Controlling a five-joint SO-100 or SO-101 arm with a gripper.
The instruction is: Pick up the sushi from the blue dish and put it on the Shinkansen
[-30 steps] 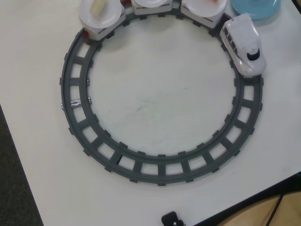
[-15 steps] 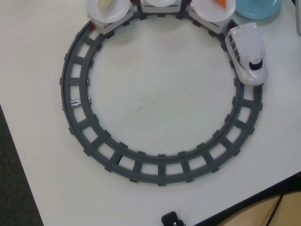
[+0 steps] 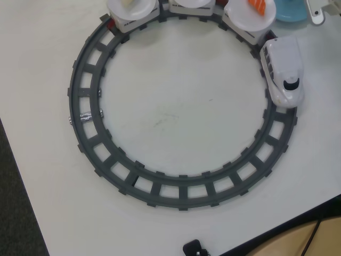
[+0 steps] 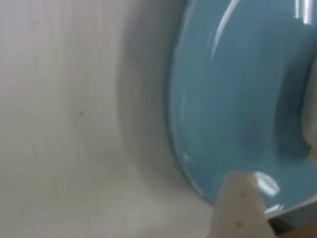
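Note:
The blue dish (image 3: pixel 292 12) lies at the top right edge of the overhead view, partly cut off. It fills the right side of the blurred wrist view (image 4: pixel 237 99). The white Shinkansen (image 3: pixel 285 72) stands on the right of the track, nose toward the bottom of the view. Behind it are three cars with round white plates. The nearest plate (image 3: pixel 242 18) carries an orange-topped sushi (image 3: pixel 257 6). A white part of my gripper (image 3: pixel 318 15) shows just right of the dish. In the wrist view one white fingertip (image 4: pixel 238 198) hangs over the dish's near rim; the other is hidden.
The dark grey circular track (image 3: pixel 85 114) takes up most of the white table (image 3: pixel 176 117). Two more plate cars (image 3: pixel 133 10) sit on its top arc. The table's edge runs diagonally at bottom right, with a small black object (image 3: pixel 194 248) near it.

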